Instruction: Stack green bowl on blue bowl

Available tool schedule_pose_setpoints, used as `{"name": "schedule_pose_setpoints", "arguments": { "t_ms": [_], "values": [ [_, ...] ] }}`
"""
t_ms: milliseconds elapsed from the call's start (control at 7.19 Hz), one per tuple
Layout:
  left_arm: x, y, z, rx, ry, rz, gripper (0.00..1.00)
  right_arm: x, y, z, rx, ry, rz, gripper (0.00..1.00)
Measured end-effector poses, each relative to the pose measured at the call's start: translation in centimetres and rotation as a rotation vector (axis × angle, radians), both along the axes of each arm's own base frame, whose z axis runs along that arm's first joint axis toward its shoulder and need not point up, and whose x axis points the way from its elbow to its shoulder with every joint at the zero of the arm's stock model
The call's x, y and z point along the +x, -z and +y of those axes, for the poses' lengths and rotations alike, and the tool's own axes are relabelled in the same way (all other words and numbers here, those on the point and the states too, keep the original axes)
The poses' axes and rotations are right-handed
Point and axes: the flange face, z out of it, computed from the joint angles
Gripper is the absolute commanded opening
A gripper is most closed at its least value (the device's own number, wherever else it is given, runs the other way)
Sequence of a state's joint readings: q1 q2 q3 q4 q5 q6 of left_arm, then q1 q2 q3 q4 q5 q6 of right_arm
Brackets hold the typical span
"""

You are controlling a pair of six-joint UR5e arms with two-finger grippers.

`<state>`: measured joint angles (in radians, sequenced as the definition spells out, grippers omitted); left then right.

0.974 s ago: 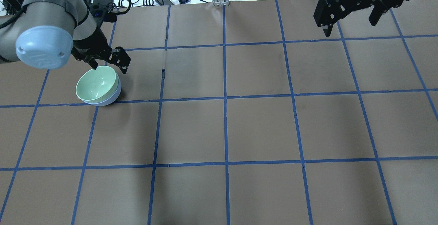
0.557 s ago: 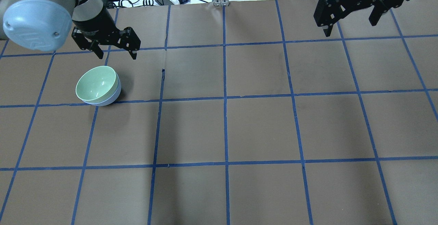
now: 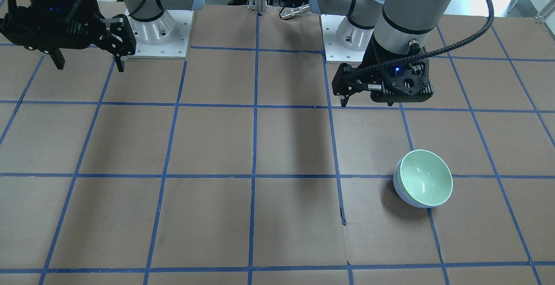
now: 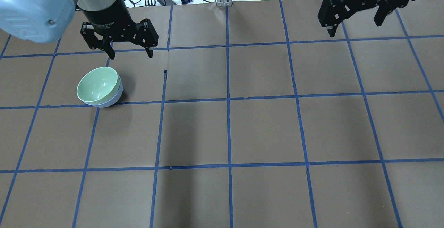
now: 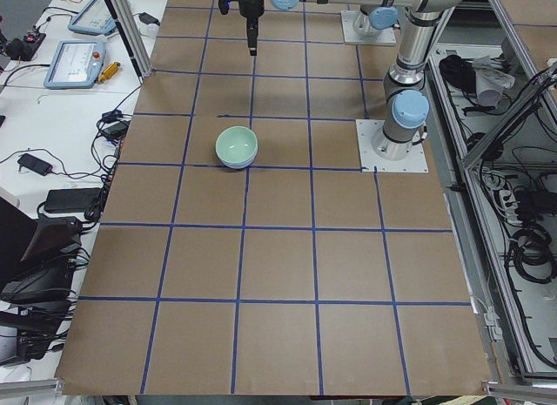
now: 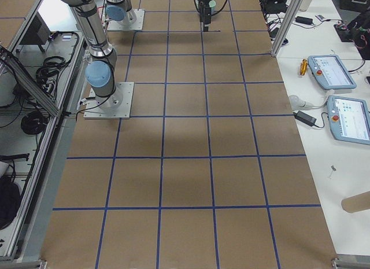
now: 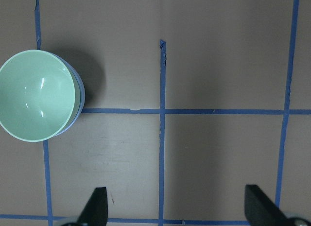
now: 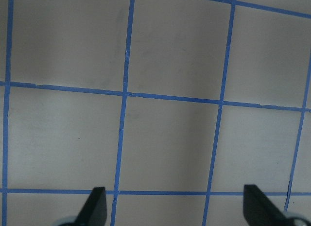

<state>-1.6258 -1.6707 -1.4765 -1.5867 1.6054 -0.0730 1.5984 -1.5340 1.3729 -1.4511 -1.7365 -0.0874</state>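
Two bowls, nested: green bowl (image 4: 98, 84) sits in blue bowl (image 4: 116, 98), seemingly off-centre, at left of table (image 4: 263, 131); left gripper (image 4: 130, 55) hovers beside, spread and empty; right gripper (image 4: 354, 28) likewise, far off; risk: a low-swinging finger clips the rim, unseating the stack.

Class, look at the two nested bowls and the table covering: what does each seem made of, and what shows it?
Green bowl: glossy, likely glazed ceramic or melamine; bright glints inside. Blue bowl: same smooth sheen, probably alike. Table covering: matte brown paper, by its seams; blue tape lines.
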Motion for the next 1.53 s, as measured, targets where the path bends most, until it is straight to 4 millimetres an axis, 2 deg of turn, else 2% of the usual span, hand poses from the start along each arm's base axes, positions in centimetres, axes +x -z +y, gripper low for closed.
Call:
{"name": "schedule_pose_setpoints", "arguments": {
  "t_ms": [557,1530],
  "values": [
    [2.0,-0.7,0.5,0.019,-0.003,0.045,1.0,0.0,0.0,0.0,0.0,0.0,0.0,1.0],
    [2.5,-1.1,0.7,0.016,-0.011,0.042,1.0,0.0,0.0,0.0,0.0,0.0,0.0,1.0]
  ]
}}
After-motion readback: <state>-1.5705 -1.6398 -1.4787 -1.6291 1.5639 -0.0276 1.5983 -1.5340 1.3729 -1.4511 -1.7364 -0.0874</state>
